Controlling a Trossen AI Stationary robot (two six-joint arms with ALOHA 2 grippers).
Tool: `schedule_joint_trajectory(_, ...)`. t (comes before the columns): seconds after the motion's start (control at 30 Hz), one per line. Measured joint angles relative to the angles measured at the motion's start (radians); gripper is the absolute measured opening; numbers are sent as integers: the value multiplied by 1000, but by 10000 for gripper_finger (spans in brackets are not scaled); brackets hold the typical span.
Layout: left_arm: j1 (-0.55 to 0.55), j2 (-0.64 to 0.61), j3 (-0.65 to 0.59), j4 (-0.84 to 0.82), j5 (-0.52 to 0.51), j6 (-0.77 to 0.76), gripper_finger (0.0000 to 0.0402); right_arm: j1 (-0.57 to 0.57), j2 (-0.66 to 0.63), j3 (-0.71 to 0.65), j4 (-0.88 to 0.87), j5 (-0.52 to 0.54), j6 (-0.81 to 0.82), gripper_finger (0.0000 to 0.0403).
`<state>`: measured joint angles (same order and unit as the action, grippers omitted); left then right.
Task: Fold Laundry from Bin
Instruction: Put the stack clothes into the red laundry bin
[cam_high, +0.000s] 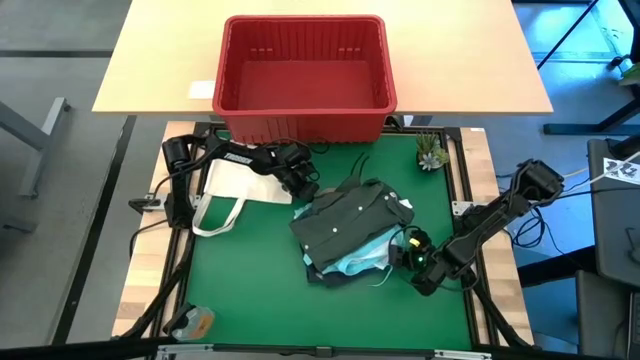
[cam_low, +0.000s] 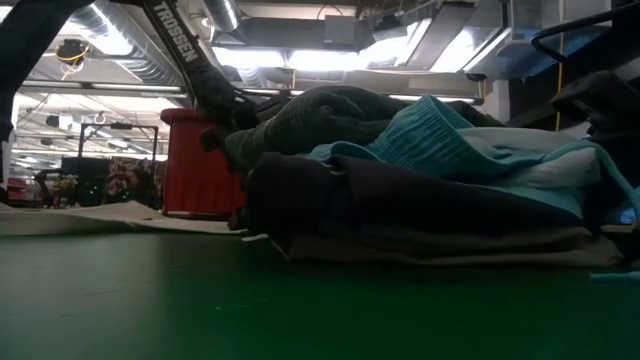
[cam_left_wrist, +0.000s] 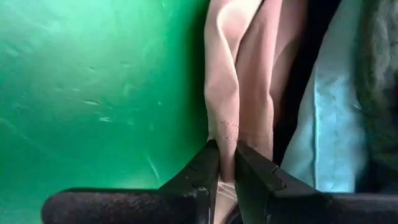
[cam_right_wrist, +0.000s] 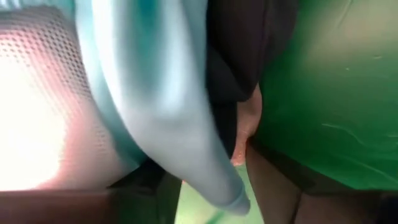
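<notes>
A green mat (cam_high: 260, 290) covers my desk (cam_high: 140, 270), and a paler wooden desk (cam_high: 160, 70) stands beyond it at the far side. Nearest to me, a small roll of something tan (cam_high: 195, 322) lies at the mat's near left corner; I cannot tell what it is.

My right claw (cam_high: 413, 250) sits low at the near right edge of the laundry (cam_high: 350, 230), pressed against its turquoise garment (cam_high: 362, 262). In my right wrist view the turquoise cloth and a dark garment (cam_right_wrist: 236, 56) fill the space ahead, with a tan edge (cam_right_wrist: 244, 134) showing beneath them, but I cannot tell whether this claw's fingers are apart or clamped on anything.

The laundry is heaped mid-mat, right of centre: dark green garment (cam_high: 345, 215) on top, turquoise at the near side, dark and tan layers underneath.

My left claw (cam_high: 303, 187) is at the pile's far left edge, its fingers (cam_left_wrist: 199, 177) drawn together on a fold of the khaki-tan garment (cam_left_wrist: 239, 93).

Left of that claw the white tote bag (cam_high: 235, 190) lies flat. A small potted plant (cam_high: 431, 152) stands at the far right corner of the mat. Farthest off, the red bin (cam_high: 303, 75) sits on the wooden desk, nothing showing inside it.
</notes>
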<state>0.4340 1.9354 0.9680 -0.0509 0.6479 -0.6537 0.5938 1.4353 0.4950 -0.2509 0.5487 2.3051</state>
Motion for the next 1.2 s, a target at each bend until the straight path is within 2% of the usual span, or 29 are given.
schedule_joint_trajectory(0.3, -41, 0, -1, 12, 6, 8, 40, -5, 18, -2, 31, 68, -31, 35)
schedule_joint_trajectory(0.37, -44, 0, -1, 15, 6, 8, 40, -6, 18, -2, 36, 77, -39, 15)
schedule_joint_trajectory(0.6, -44, -3, -2, 57, 41, 5, 25, -6, 19, -3, 93, 105, -59, 26)
schedule_joint_trajectory(0.73, -43, -33, -5, 56, 42, 8, 7, -6, 18, -3, 131, 134, -73, 12)
schedule_joint_trajectory(0.97, -40, -70, -4, 63, 80, 2, 6, -6, 17, -1, 205, 223, -87, 15)
schedule_joint_trajectory(1.2, -75, -74, -2, 69, 119, 0, 4, -6, 16, 27, 201, 273, -91, 12)
